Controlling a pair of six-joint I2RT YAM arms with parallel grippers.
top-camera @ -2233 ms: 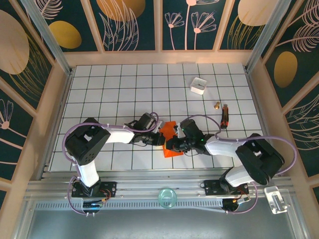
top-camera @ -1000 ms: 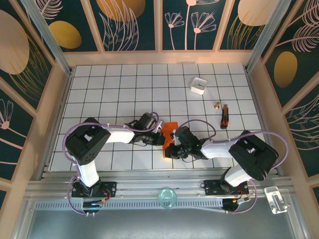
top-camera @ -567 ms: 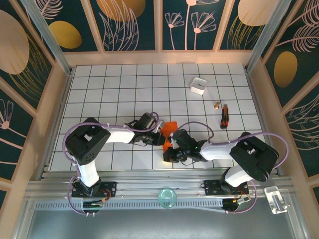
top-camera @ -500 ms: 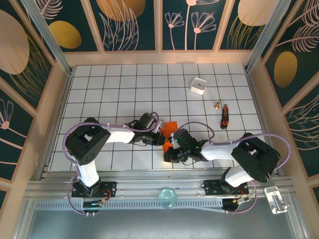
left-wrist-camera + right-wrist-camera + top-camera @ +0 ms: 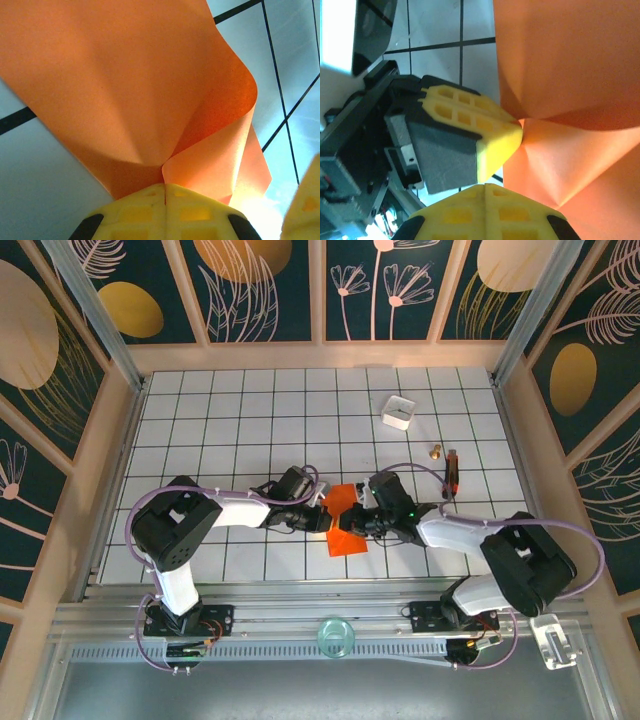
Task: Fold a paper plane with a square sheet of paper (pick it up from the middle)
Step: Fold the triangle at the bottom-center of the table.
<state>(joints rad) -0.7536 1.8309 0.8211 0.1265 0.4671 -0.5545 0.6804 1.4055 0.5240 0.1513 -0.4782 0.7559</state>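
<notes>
Two grippers meet at the sheet of paper (image 5: 345, 539). Left gripper (image 5: 165, 186) pinches its curled edge, likely to anchor it. Right gripper (image 5: 485, 186), fingers pressed together, looks ready to press a crease.

Orange-red square sheet of paper (image 5: 348, 538), curled upward, one edge pinched.

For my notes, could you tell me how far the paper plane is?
Done: the square sheet of paper is on the table, partly curled over. In hand: the left gripper pinches its edge, jaws shut; right gripper shut alongside. Left: creases; no plane shape yet.
</notes>
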